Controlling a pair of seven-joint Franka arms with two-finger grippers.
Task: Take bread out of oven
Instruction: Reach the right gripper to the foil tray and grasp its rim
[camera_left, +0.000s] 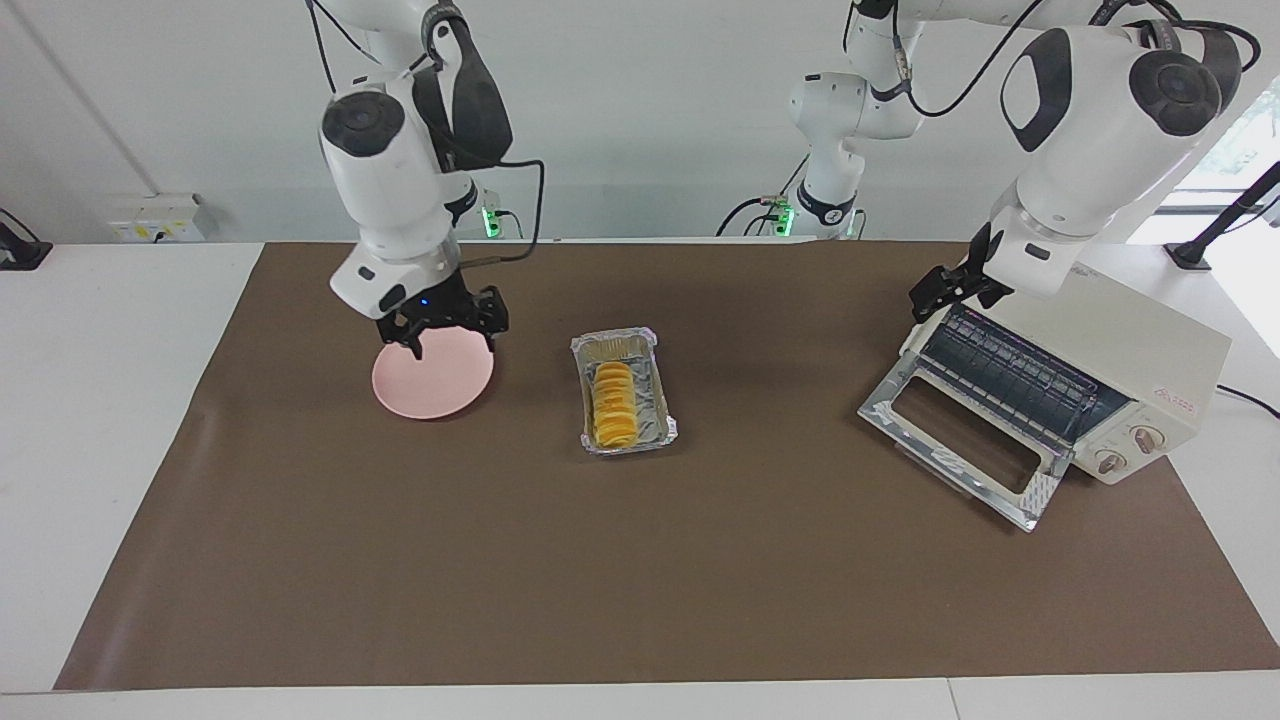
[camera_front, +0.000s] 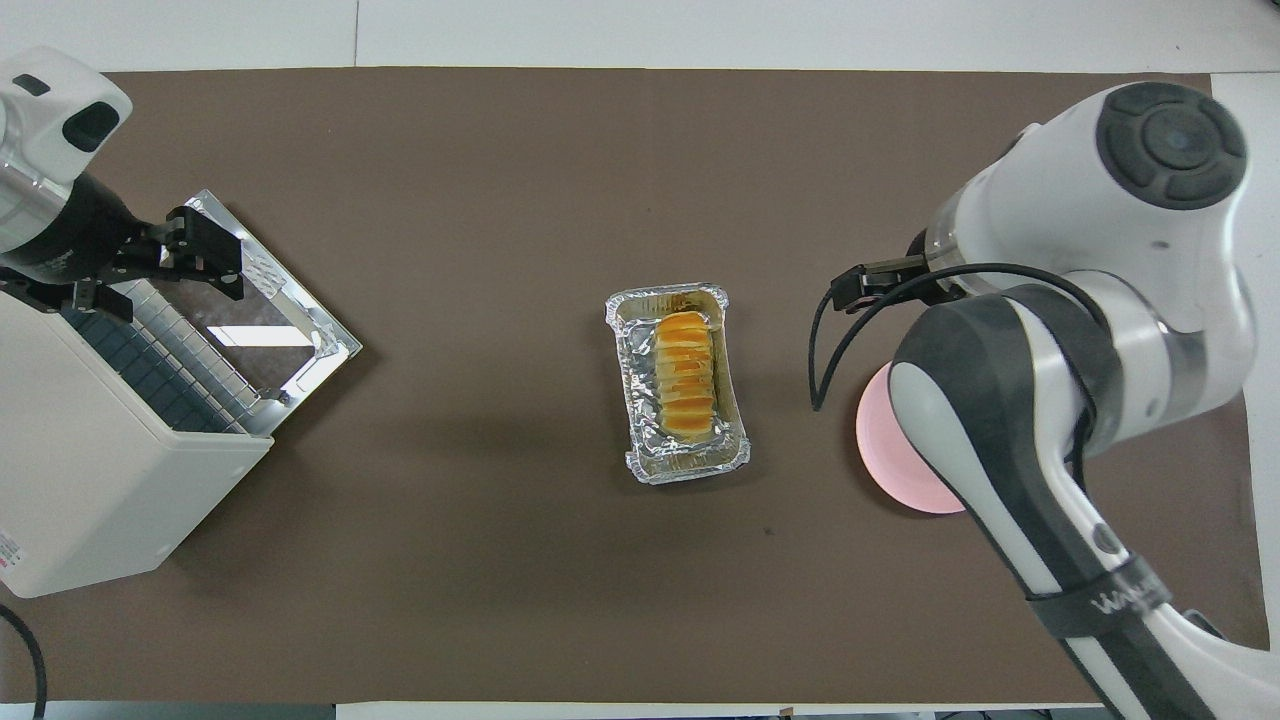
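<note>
Brown matting (camera_left: 640, 580) covers the white table (camera_left: 100, 450) you are working at, with a pale wall rising at the robots' end. At the middle of the mat you have the crinkled silver foil tray (camera_left: 655, 405), and the bread (camera_left: 612, 402) lies inside it, a ridged golden-yellow loaf running lengthwise along the tray. The bread is out of the oven (camera_left: 1100, 340) and well apart from it.

You will find the oven toward the left arm's end of the table, a cream-white toaster oven turned at an angle. Its glass door (camera_left: 960, 440) is dropped fully down onto the mat, the wire rack (camera_left: 1010, 370) shows bare in the opening, and two round knobs (camera_left: 1130, 450) sit at the corner of its front.

Your left gripper (camera_left: 945, 290) hangs high over the oven's open front. It holds nothing, and its fingers stand apart.

Toward the right arm's end lies the round pink plate (camera_left: 440, 390), beside the foil tray and clear of it. Your right gripper (camera_left: 445, 325) hovers just past the plate's edge farther from the robots, pointing down, with its fingers spread wide and nothing between them. From overhead, the right arm's bulk hides most of the plate (camera_front: 885, 450), and only a pink crescent shows.
</note>
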